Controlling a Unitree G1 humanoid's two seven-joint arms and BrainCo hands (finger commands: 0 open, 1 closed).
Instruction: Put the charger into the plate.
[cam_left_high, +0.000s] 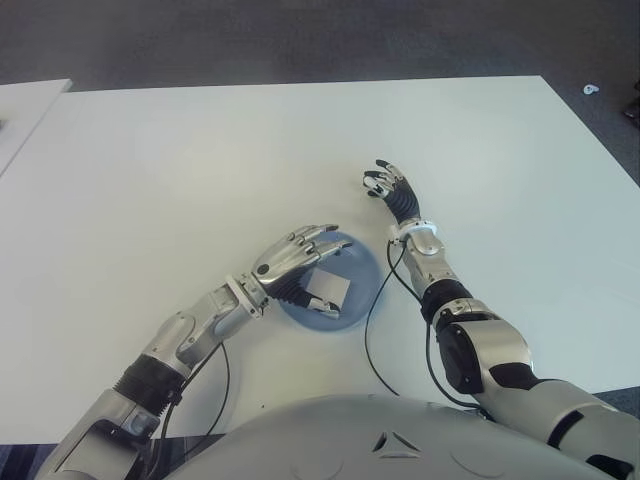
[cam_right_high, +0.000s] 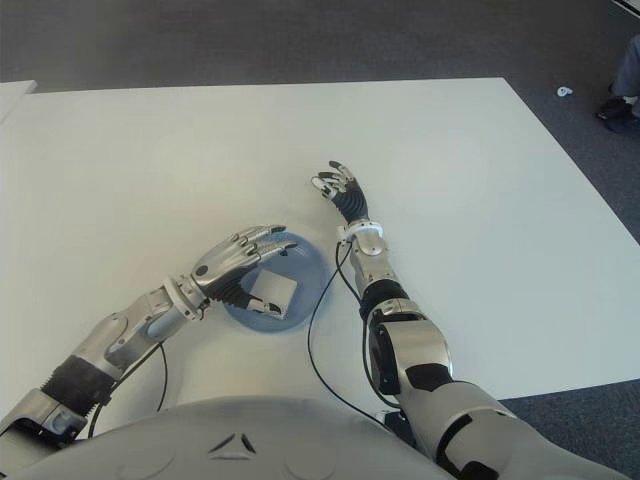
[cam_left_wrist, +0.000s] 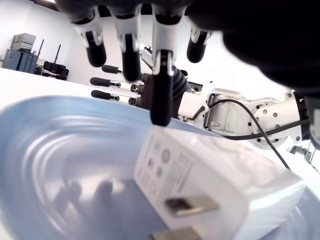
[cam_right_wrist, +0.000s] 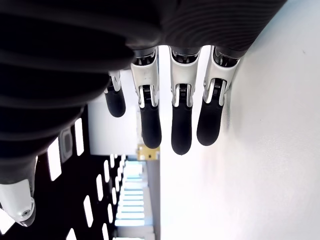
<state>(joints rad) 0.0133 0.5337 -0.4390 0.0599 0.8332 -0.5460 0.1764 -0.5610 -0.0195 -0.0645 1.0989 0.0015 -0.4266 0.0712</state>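
Note:
The white charger lies in the blue plate, its metal prongs showing in the left wrist view. My left hand hovers over the plate with its fingers stretched out above the charger, holding nothing. One fingertip is just at the charger's upper edge. My right hand shows to the right of the plate and a little farther away, over the white table. Its fingers are spread and empty.
A black cable runs from my right arm along the table beside the plate. A second white table stands at the far left. Dark carpet lies beyond the far edge, with a small white item on it.

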